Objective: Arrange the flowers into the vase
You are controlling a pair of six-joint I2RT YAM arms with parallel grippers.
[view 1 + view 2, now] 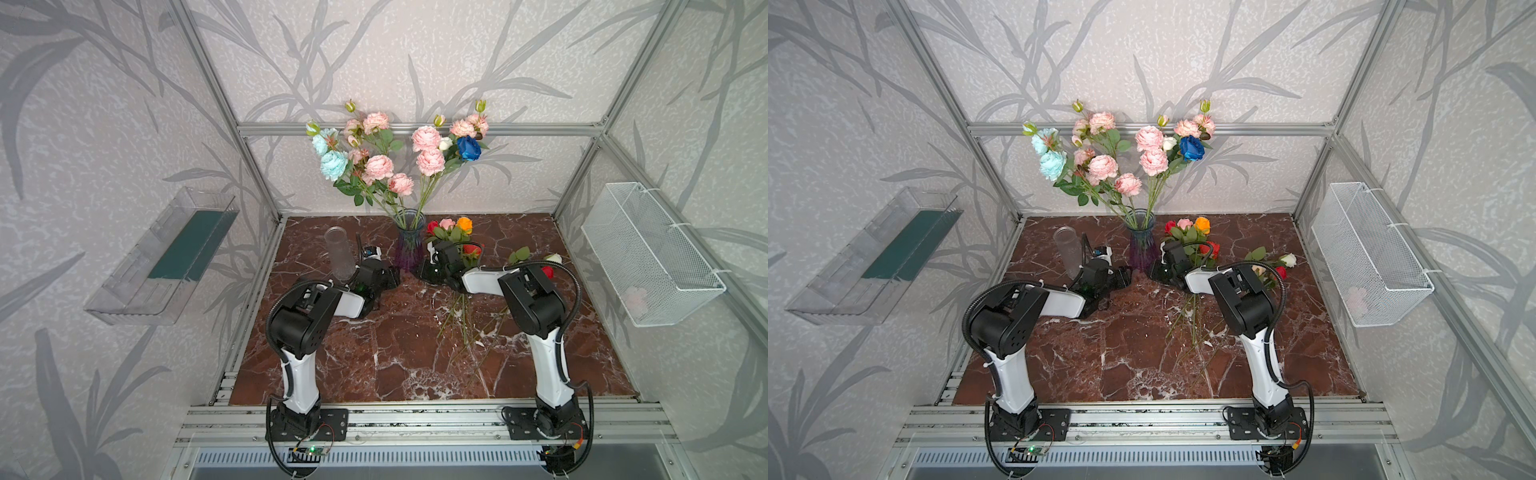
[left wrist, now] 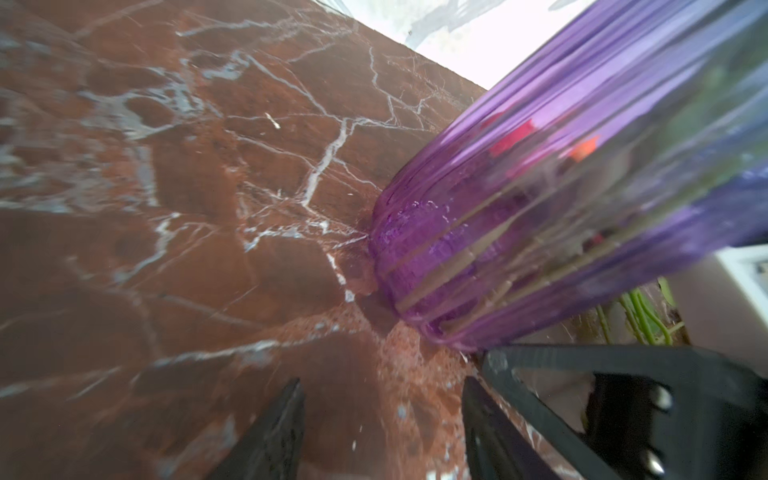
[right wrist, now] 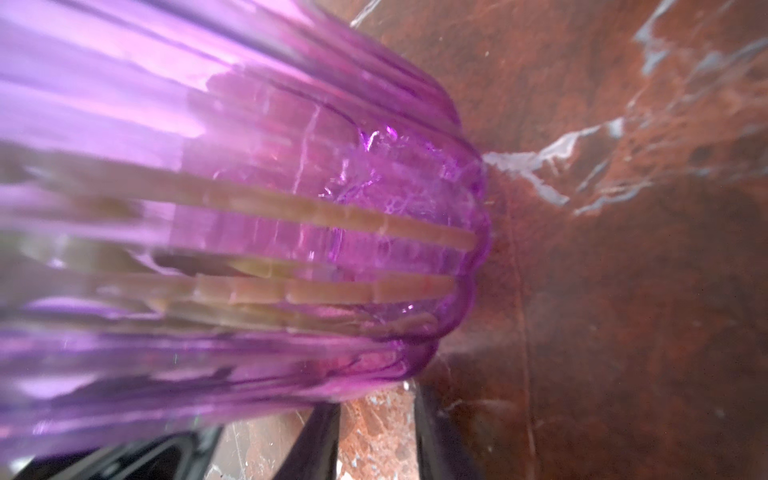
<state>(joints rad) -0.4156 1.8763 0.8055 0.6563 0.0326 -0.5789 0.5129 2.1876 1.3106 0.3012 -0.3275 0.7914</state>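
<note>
Plainly, two tools flanked the foot of the one purple vase (image 1: 408, 249): the left tool (image 2: 382, 386) wide and empty, the right tool (image 3: 376, 403) narrow, empty too. A nudge from either might tip that top-heavy vase. Flowers (image 1: 378, 166) stood in it; loose roses (image 1: 464, 225) lay right on the table (image 1: 374, 353).
</note>
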